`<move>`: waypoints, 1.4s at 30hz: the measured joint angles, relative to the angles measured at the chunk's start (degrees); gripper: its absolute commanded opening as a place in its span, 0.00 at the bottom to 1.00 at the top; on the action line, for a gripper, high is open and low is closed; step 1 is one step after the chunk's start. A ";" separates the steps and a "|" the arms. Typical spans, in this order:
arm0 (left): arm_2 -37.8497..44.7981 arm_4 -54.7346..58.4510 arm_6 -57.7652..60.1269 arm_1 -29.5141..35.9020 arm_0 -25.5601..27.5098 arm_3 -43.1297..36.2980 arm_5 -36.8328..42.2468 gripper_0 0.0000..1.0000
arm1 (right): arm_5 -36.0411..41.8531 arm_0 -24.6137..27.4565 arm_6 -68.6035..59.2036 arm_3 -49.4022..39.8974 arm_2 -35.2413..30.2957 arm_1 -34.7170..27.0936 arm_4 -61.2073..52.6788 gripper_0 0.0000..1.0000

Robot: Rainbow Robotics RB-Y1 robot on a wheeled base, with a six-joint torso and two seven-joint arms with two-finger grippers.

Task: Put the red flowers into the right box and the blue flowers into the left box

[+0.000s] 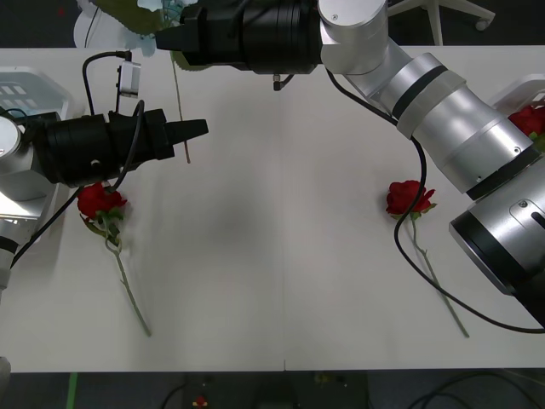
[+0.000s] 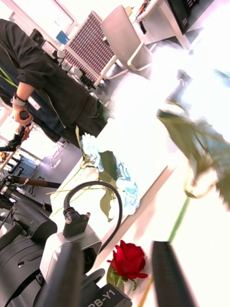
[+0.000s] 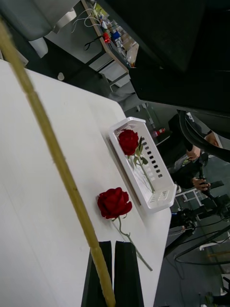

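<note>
Black fingers of your left gripper [image 3: 114, 268] pinch together on the thin yellowish stem [image 3: 52, 148] of the pale blue hydrangea-like flowers [image 2: 117, 180], holding it for the left box; I cannot tell your right gripper's [image 1: 166, 38] state.

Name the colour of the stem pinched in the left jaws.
Yellowish tan stem, clearest in the left wrist view.

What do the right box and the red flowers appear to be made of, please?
The right box looks like glossy white moulded plastic: rounded corners, raised rim, slotted sides. The red flowers look artificial, probably matte fabric petals on thin plastic stems, though that is a guess from their uniform colour.
</note>
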 measured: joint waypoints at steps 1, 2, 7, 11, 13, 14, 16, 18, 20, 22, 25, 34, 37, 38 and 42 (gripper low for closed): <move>0.00 0.00 0.00 0.00 0.00 0.01 0.00 0.00 | -0.12 0.00 0.00 0.00 0.00 0.00 -0.01 0.98; 0.00 0.00 0.00 0.00 0.00 0.03 0.00 0.00 | -0.19 0.00 0.00 0.00 0.00 0.00 -0.01 0.99; 0.14 -4.12 0.00 0.46 0.00 0.07 0.00 0.00 | -0.41 0.00 0.00 0.00 0.00 0.00 -0.02 0.99; 2.59 -9.92 0.00 1.96 0.00 0.13 1.89 0.00 | -0.03 0.00 0.00 0.00 0.00 0.00 -0.02 0.99; 6.78 -14.35 0.00 2.39 0.00 0.14 4.71 0.00 | 1.52 0.00 0.00 0.00 0.00 -0.04 -0.02 0.99; 9.46 -16.61 0.00 2.41 0.00 0.14 6.35 0.00 | 2.53 0.00 -0.01 0.00 0.04 -0.10 -0.02 0.99; 16.04 -21.37 0.00 2.41 0.00 0.15 9.58 0.00 | 4.24 0.00 -0.15 -0.01 0.50 -0.40 -0.02 0.99; 22.88 -26.65 0.00 2.44 0.00 -0.14 12.91 0.00 | 5.94 0.00 -1.20 -0.24 1.79 -1.38 0.11 0.99; 29.08 -32.87 0.00 2.77 0.00 -1.29 15.61 0.00 | 7.96 -0.01 -5.17 -1.50 4.00 -3.16 2.05 0.99; 32.92 -36.91 0.00 3.71 0.02 -2.79 17.22 0.00 | 9.93 -0.01 -12.54 -3.53 6.38 -5.20 5.47 0.99; 35.28 -43.26 0.01 5.93 0.06 -6.01 18.86 0.00 | 15.04 -0.01 -24.47 -7.46 9.25 -8.73 10.86 0.99; 40.92 -64.04 0.02 8.80 0.08 -14.52 26.54 0.00 | 38.90 -0.01 -44.54 -19.18 10.22 -18.23 26.52 1.00; 41.70 -69.24 0.18 8.92 0.08 -14.53 28.49 0.00 | 43.36 0.20 -47.82 -21.05 10.23 -20.18 29.04 1.00; 41.80 -71.04 0.36 8.92 0.08 -14.52 28.92 0.00 | 44.50 0.45 -48.50 -21.82 10.23 -20.82 29.91 1.00; 41.65 -78.36 5.42 8.92 0.09 -13.48 29.06 0.00 | 47.75 3.30 -49.27 -27.30 10.23 -23.70 34.67 1.00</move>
